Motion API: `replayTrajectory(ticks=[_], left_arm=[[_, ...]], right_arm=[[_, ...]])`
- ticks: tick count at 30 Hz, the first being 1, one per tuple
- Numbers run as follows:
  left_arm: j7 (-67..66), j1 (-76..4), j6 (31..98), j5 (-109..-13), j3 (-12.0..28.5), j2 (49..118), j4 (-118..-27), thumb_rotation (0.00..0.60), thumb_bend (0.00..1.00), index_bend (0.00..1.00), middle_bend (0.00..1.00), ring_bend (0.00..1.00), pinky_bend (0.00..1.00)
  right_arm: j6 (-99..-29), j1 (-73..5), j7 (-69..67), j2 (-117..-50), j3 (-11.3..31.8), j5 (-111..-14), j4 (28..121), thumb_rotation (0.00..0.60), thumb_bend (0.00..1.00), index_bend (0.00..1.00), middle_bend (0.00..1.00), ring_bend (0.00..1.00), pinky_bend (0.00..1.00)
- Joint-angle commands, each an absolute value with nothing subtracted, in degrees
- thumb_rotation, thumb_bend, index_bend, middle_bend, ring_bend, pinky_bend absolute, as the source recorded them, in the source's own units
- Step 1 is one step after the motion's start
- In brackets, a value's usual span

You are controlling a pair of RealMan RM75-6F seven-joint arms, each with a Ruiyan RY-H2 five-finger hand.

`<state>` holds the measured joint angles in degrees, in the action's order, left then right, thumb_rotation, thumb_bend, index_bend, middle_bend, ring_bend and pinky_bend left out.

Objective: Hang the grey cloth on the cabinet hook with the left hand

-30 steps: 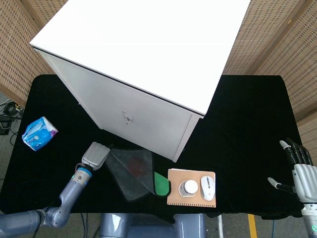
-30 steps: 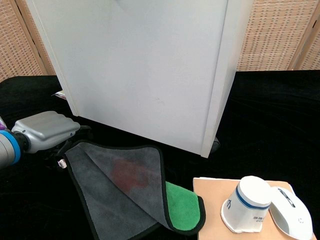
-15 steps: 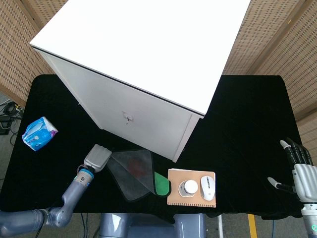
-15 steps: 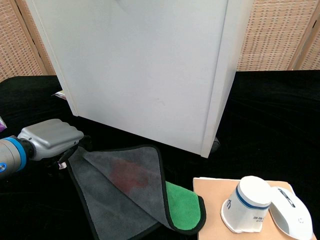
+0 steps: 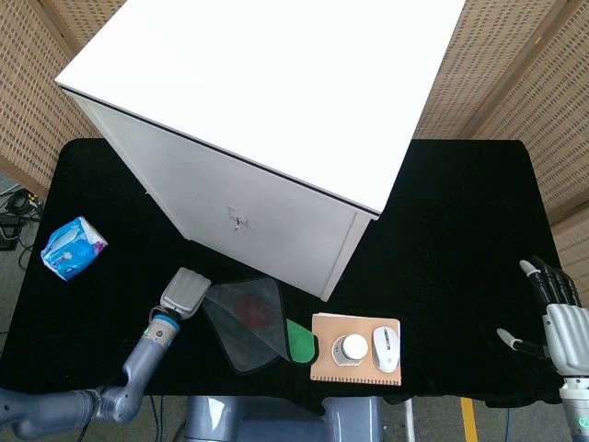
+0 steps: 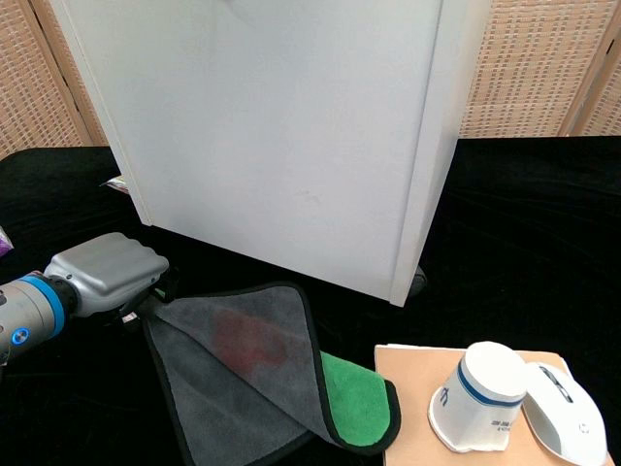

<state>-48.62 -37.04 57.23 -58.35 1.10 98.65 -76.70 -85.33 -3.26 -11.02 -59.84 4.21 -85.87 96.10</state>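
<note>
We saw the left robot hand (image 6: 109, 273) at the upper left corner of the grey cloth (image 6: 243, 374), its back toward both cameras and its fingers tucked underneath, out of sight. Over the last second it had sunk and slid toward the cloth, and the corner nearest it had drawn in and lifted slightly, so the cloth's left edge now ran more steeply than before. We took that to mean the fingers had closed on the corner, though the grip itself was hidden and we could not say for certain that it was grasping rather than only pressing.

The cloth still lay mostly flat on the black surface (image 5: 451, 212), in front of the cabinet's lower front corner, with its green underside (image 6: 357, 400) folded out beside the notebook (image 5: 355, 350). The hook (image 5: 236, 220) sat on the cabinet's front face, well above the cloth, with nothing on it. So we judged the task to be at the pick-up step, with lift and carry yet to come.

The right robot hand (image 5: 555, 315) hung released at the right edge of the surface, fingers apart, and it had not moved. A white cup (image 6: 477, 395) and a mouse (image 6: 564, 410) rested on the notebook, and a blue tissue packet (image 5: 73, 247) lay well apart to the left.
</note>
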Motion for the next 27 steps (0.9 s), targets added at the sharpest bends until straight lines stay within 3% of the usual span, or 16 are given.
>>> replayTrajectory(ticks=[1, 12, 17, 27], left_arm=[[-48.3, -37.0, 57.2, -58.5, 0.9, 98.9, -76.3, 0.600, 0.37, 0.38, 0.69, 0.52, 0.44], [-46.4, -36.3, 60.8, -64.4, -0.4, 99.0, -74.6, 0.600, 0.39, 0.53, 0.74, 0.54, 0.44], [-43.6, -35.6, 64.3, -69.9, -1.0, 97.4, -75.9, 0.600, 0.48, 0.59, 0.78, 0.56, 0.44], [-39.6, -34.3, 73.2, -84.2, -3.7, 92.3, -78.8, 0.600, 0.51, 0.61, 0.79, 0.56, 0.44]], right_arm=[[-85.3, -3.3, -11.0, -59.8, 4.2, -85.9, 96.1, 0.600, 0.08, 0.00, 0.00, 0.00, 0.00], [-85.3, -3.3, -11.3, -59.8, 4.3, -85.7, 96.1, 0.600, 0.08, 0.00, 0.00, 0.00, 0.00], [-85.3, -3.3, -11.2, -59.8, 4.2, -86.0, 96.1, 0.600, 0.08, 0.00, 0.00, 0.00, 0.00], [-85.4, -3.2, -11.2, -59.7, 4.2, -86.0, 96.3, 0.600, 0.08, 0.00, 0.00, 0.00, 0.00]])
